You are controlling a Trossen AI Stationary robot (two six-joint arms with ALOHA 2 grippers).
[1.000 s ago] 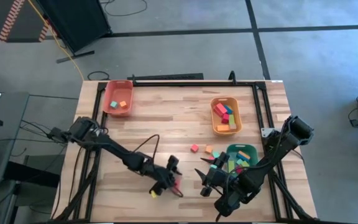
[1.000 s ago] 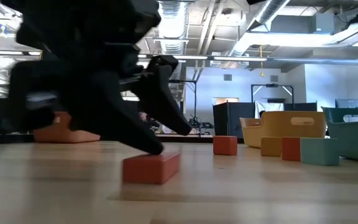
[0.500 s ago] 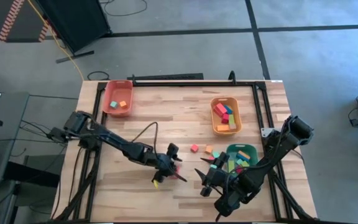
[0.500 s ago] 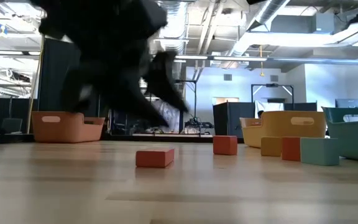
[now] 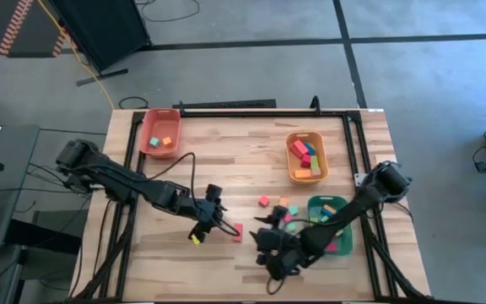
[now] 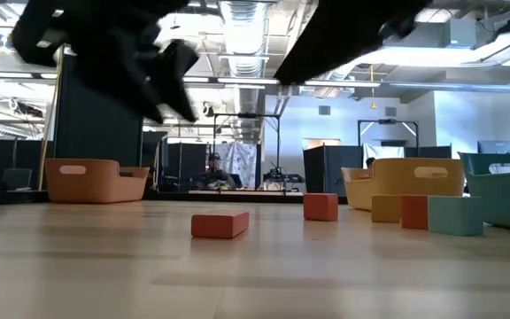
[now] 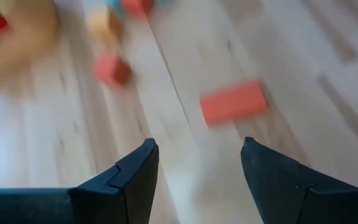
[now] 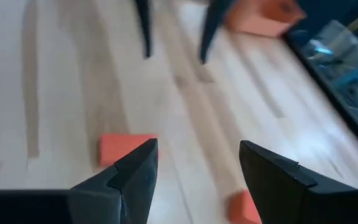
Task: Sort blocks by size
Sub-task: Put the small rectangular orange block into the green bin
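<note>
A red bar block (image 5: 237, 230) lies flat on the table, alone; it also shows in the low view (image 6: 220, 224). My left gripper (image 5: 215, 211) is open and empty, up and to the bar's far left; in its wrist view (image 7: 197, 155) the bar (image 7: 233, 102) lies ahead of the fingers. My right gripper (image 5: 262, 240) is open and empty, just right of the bar; in its wrist view (image 8: 197, 162) the bar (image 8: 120, 148) lies in front of one finger. A red cube (image 5: 263, 201), an orange block (image 5: 283, 203) and a teal block (image 5: 292, 211) lie loose farther back.
A red-orange tray (image 5: 160, 133) with two small blocks stands at the far left. An orange tray (image 5: 306, 156) with several blocks stands at the far right. A green tray (image 5: 332, 219) with blocks stands at the near right, under my right arm. Bare wood lies between the trays.
My left gripper has left the red bar, risen, and gone back toward the table's far left. The bar has shifted a little toward the far side and now lies flat and free. My right gripper has moved toward the table's left, toward the bar.
</note>
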